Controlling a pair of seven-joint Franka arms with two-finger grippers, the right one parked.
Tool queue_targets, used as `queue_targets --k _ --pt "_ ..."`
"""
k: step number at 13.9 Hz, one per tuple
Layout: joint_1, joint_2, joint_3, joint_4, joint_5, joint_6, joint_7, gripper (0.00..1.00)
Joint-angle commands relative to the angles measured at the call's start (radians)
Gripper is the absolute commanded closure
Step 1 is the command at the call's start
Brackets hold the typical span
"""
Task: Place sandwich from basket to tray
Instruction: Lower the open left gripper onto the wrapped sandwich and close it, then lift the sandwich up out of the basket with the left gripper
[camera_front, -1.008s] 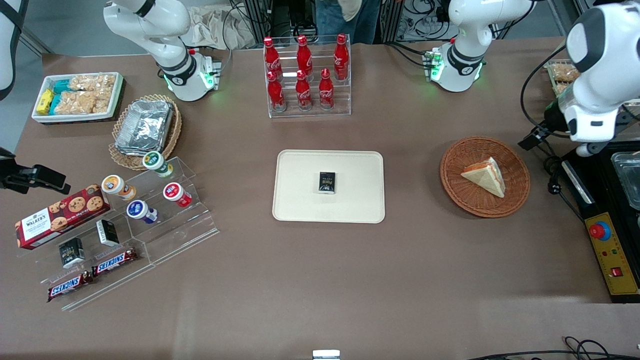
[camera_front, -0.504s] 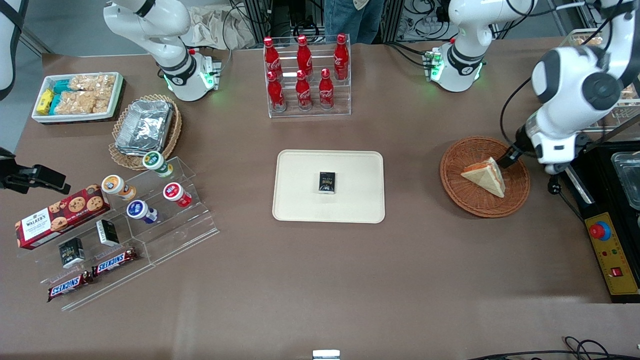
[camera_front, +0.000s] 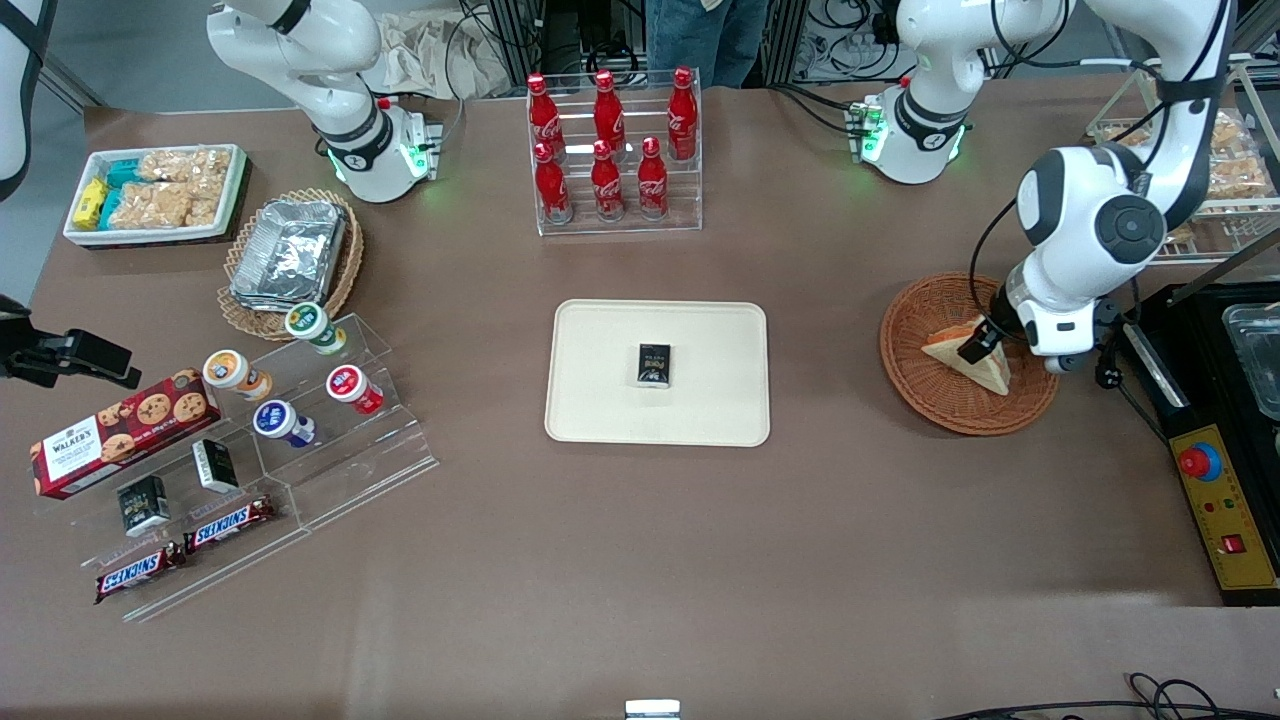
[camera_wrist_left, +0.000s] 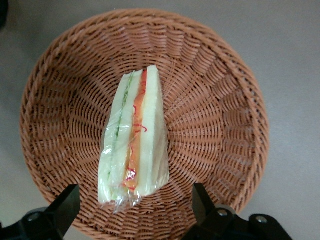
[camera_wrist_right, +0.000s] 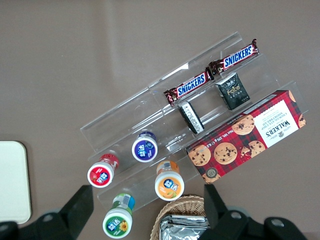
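step: we're on the approach | gripper (camera_wrist_left: 132, 212) hangs above the sandwich (camera_wrist_left: 134, 136) in the basket (camera_wrist_left: 215, 125) — fingers spread wide, nothing held | next: we'd descend, straddle the wedge, close gently — then tray (camera_front: 600, 400)

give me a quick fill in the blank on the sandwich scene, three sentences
1. The sandwich lies in the ____.
2. The hand hangs above the sandwich with its fingers ____.
3. On the tray lies one small ____ packet.

Missing words: basket; open; black
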Motion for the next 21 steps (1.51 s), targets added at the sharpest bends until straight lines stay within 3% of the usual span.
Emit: queue_targets --k 1,4,7,8,11,12,15,21 --pt "0.002 0.026 0.001 -0.012 -0.008 0.06 -0.025 0.0" --pt "0.005 0.053 0.001 -0.012 -0.008 0.083 -0.048 0.0" --pt "0.005 0.075 0.001 -0.012 -0.008 0.112 -0.074 0.15" --pt "0.005 0.075 0.001 -0.012 -0.008 0.112 -0.079 0.26" --pt "0.005 0.09 0.001 -0.01 -0.008 0.135 -0.091 0.75" --pt "0.005 0.092 0.001 -0.012 -0.006 0.134 -0.089 0.97" --pt "-0.003 0.026 0.0 0.0 -0.002 0.053 -0.065 1.0" --pt "-0.046 -0.224 -0.01 0.15 -0.008 -0.395 0.212 1.0"
